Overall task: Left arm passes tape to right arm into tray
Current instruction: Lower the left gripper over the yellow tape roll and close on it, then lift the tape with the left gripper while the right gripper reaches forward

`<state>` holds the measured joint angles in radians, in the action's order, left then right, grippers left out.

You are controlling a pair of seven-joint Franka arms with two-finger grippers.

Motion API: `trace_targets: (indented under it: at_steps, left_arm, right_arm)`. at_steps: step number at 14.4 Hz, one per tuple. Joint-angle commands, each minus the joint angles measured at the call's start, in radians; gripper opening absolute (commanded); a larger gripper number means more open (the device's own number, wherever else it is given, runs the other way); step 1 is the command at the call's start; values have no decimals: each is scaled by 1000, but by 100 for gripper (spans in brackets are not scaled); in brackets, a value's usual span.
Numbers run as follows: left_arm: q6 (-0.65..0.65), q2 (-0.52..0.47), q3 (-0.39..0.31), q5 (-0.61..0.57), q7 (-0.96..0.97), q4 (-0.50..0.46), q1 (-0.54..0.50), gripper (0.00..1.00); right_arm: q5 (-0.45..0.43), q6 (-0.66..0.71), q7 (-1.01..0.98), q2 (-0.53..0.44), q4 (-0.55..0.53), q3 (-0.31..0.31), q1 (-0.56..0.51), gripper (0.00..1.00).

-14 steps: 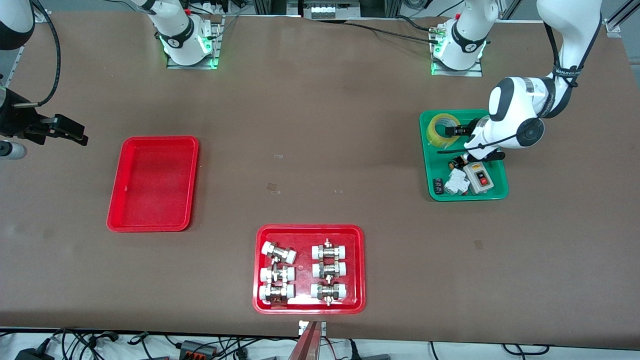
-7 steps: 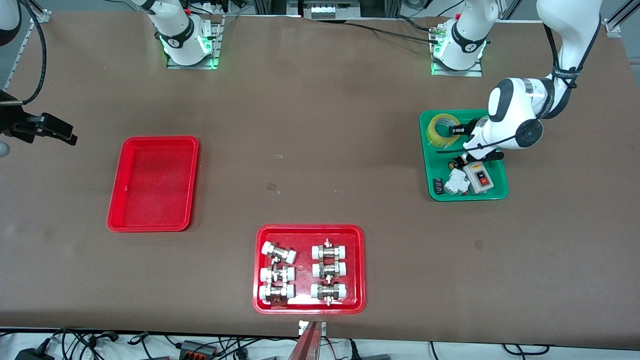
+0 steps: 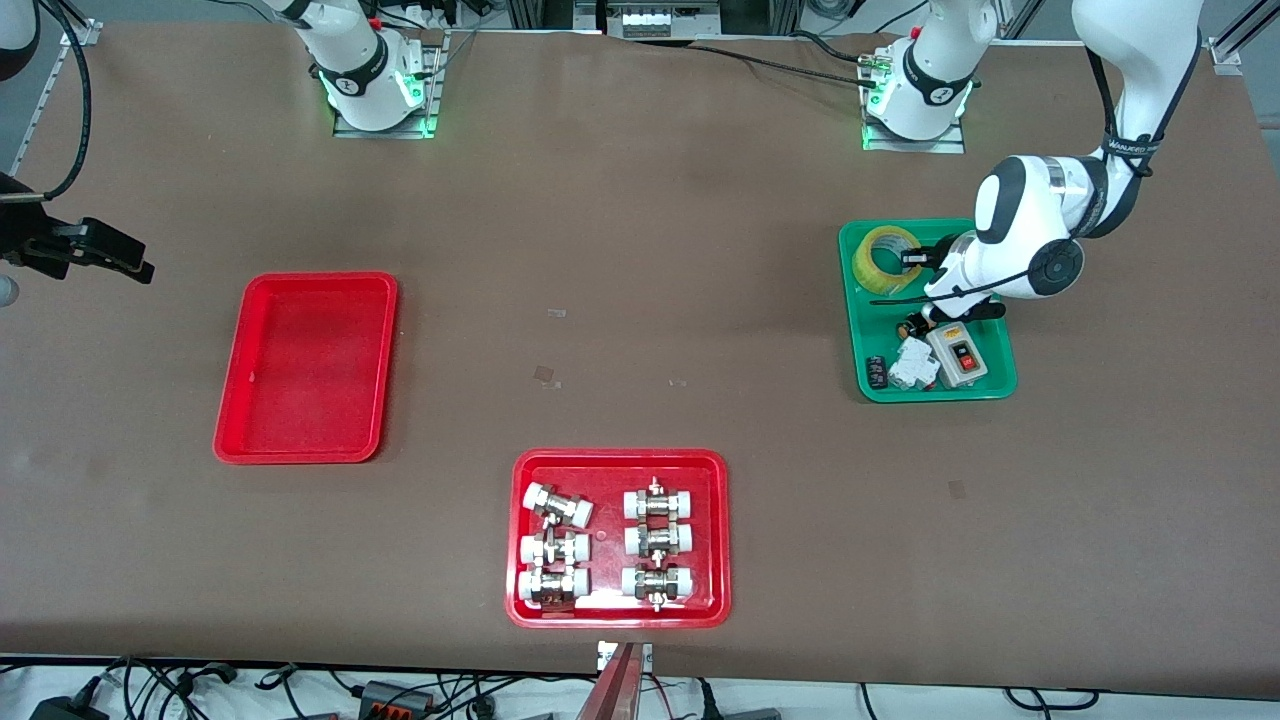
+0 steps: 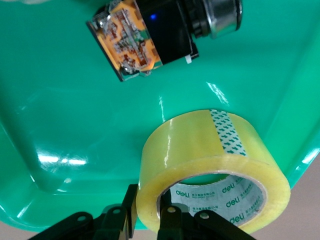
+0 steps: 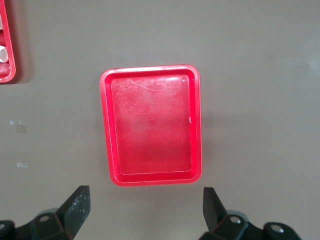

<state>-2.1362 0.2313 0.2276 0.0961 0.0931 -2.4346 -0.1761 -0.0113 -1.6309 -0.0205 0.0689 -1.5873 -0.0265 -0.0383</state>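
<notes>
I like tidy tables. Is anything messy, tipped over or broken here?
Only small things. In the red tray of fittings, one fitting lies askew, unlike its neighbours. Bits of tape are stuck on the table. Nothing looks spilled or broken.

The brown table (image 3: 640, 250) carries three trays: red tray (image 3: 306, 368), fittings tray (image 3: 619, 538), green tray (image 3: 930, 312).

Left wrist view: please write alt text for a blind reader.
The left hand has one finger inside and one outside the wall of a yellow tape roll, which lies in a green tray. An orange and black switch part lies in the same tray.
</notes>
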Motion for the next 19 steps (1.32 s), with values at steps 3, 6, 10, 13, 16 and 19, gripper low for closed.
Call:
trace_targets:
  at_steps: [3, 6, 10, 13, 16, 19]
  left_arm:
    - [269, -26, 12, 20, -65, 220, 3, 13]
    - [456, -21, 31, 37, -56, 432, 20, 12]
    - [631, -9, 154, 128, -39, 685, 35, 1]
    - [639, -15, 301, 279, 139, 767, 35, 1]
    - [612, 28, 403, 417, 214, 879, 72, 0]
    - [560, 115, 397, 493, 281, 1008, 183, 0]
  right_arm:
    - [7, -3, -19, -6, 7, 2, -8, 100]
    - [13, -3, -18, 9, 12, 4, -8, 100]
    - [13, 5, -18, 32, 3, 4, -11, 100]
    - [45, 8, -6, 58, 3, 17, 21, 100]
    - [184, 22, -6, 94, 1, 17, 80, 100]
    - [385, 19, -18, 123, 6, 17, 112, 100]
